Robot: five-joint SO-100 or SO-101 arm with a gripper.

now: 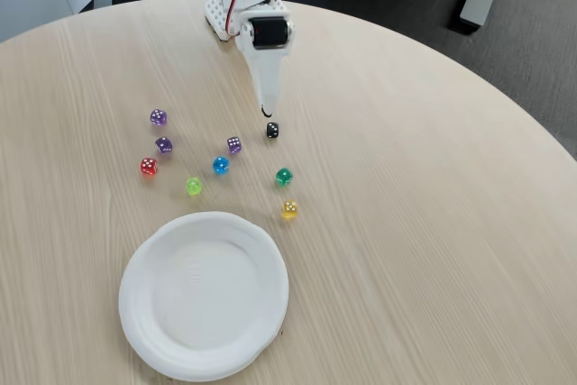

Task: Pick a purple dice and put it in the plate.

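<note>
Pale wood tabletop [433,223], round, w/ the white arm at 12 o'clock. Its hand [265,107] points down toward the dice, tip just above a black die [272,131]; can't tell if the fingers are spread or pressed together, nothing seen in them. Three purple dice: one [158,117] at approx. 10 o'clock of the cluster, another [163,145] just below it, a third [233,144] near the blue die [220,165]. Plate [144,313] sits at 6 o'clock, bare inside, well apart from the purple ones.
</note>
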